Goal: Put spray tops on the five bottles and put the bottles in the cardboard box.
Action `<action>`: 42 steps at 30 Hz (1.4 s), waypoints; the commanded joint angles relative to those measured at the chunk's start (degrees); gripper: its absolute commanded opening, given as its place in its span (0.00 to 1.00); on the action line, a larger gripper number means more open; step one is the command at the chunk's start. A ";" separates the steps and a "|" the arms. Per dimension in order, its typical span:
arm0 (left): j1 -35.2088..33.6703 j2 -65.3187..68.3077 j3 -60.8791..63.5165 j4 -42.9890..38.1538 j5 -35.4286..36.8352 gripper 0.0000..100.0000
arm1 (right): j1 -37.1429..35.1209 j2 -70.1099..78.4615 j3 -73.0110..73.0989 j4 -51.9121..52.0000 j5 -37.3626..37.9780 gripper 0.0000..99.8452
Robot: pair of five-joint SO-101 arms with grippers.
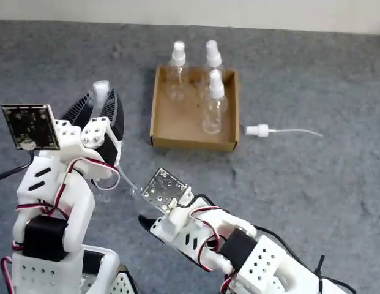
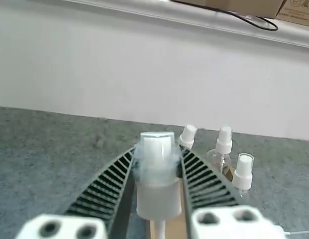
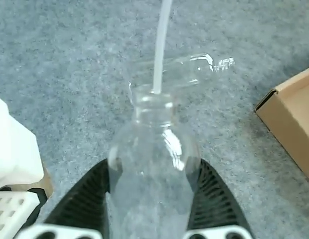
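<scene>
Left hand [image 1: 99, 109] clamped on spray top [image 1: 100, 90], upper left; right hand [image 3: 153, 172] clamped on bottle [image 3: 153, 149], tube [image 3: 161, 45] at its neck.

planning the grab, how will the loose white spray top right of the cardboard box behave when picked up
The white plastic spray top looks small, so it is probably very light. Its long thin tube curves slightly, so it likely flexes and wags. Lying sideways on the grey carpet, it may pivot if nudged.

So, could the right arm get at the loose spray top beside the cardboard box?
Probably not yet: nothing blocks the loose spray top, but the right end effector is shut on a clear bottle.
</scene>
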 commanded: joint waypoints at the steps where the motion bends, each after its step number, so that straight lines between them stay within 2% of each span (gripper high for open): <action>1: -0.48 -0.40 -0.04 -1.32 0.18 0.00 | -0.40 -1.36 -0.48 -1.54 0.35 0.00; 10: 0.31 -0.57 6.73 -1.41 0.62 0.00 | -0.40 -1.36 -0.75 -1.54 0.35 0.00; 16: 5.93 -0.66 6.99 1.67 1.76 0.00 | -0.04 -1.36 -0.92 -1.63 0.18 0.00; 22: 8.75 -4.26 6.11 9.14 2.11 0.00 | 8.13 -1.01 -1.10 -8.31 -7.03 0.00; 26: 8.92 -8.22 10.24 9.14 -0.44 0.00 | 7.87 -0.92 -1.63 -15.08 -7.03 0.00; 31: 8.92 -10.77 15.25 9.32 -0.62 0.00 | 6.90 -0.84 -4.53 -15.16 -7.03 0.00; 42: 9.36 -13.05 17.10 13.80 -0.70 0.00 | 8.22 0.48 -9.27 -15.34 -7.03 0.00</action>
